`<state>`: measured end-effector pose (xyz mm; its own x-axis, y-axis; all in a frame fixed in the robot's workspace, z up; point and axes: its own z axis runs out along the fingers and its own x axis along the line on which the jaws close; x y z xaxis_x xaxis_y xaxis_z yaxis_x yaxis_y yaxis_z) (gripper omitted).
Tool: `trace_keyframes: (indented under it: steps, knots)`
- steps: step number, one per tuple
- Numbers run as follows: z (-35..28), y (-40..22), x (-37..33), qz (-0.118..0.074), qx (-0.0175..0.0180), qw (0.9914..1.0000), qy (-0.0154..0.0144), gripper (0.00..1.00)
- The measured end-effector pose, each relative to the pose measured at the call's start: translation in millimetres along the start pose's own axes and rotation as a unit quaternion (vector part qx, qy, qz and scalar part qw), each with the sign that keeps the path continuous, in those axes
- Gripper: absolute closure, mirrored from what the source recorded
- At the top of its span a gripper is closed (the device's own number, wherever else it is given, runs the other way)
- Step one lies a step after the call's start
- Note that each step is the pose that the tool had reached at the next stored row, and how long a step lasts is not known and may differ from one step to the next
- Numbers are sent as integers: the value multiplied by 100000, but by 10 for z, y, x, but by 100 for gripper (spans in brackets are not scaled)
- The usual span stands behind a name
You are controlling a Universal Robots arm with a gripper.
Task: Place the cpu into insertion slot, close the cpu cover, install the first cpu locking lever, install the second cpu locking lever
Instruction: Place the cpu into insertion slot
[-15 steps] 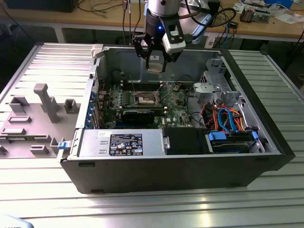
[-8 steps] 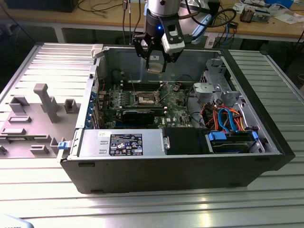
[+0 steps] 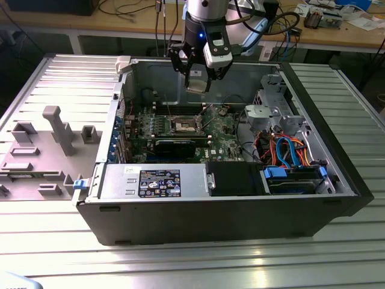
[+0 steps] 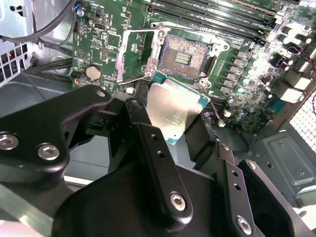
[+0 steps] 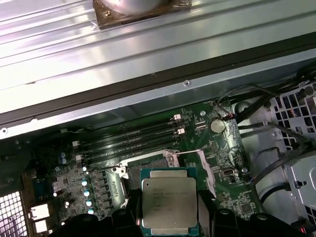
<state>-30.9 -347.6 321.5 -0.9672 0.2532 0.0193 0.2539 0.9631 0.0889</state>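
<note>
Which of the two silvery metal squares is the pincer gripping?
The cpu, the solid chip in the pincer; the cpu cover is a windowed frame, open beside the socket.

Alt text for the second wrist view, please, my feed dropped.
Black fingers grip the silver-topped cpu above the green motherboard. Beyond it the insertion slot lies bare, the cpu cover swung open alongside.
</note>
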Motion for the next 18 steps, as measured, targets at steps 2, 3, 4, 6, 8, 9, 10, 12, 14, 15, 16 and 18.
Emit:
trace_keyframes:
  steps: [2,3,4,6,8,9,10,12,14,15,16,18]
  knots:
    - [1,0,0,431,-5,99999,-41,45]
    - [1,0,0,654,-9,99998,-59,45]
    - [1,0,0,836,-12,99996,-77,45]
    - [2,0,0,1268,-21,99992,-113,45]
    - [2,0,0,1611,-26,99987,-145,45]
    - [3,0,0,1824,-29,99983,-164,45]
    - [3,0,0,1984,-31,99980,-179,45]
    - [4,0,0,2329,-37,99973,-211,45]
    - [5,0,0,2968,-49,99956,-268,45]
    - [5,0,0,3200,-51,99948,-289,45]
    - [5,-1,0,3561,-57,99936,-323,45]
    - [6,-1,0,3912,-62,99923,-353,45]
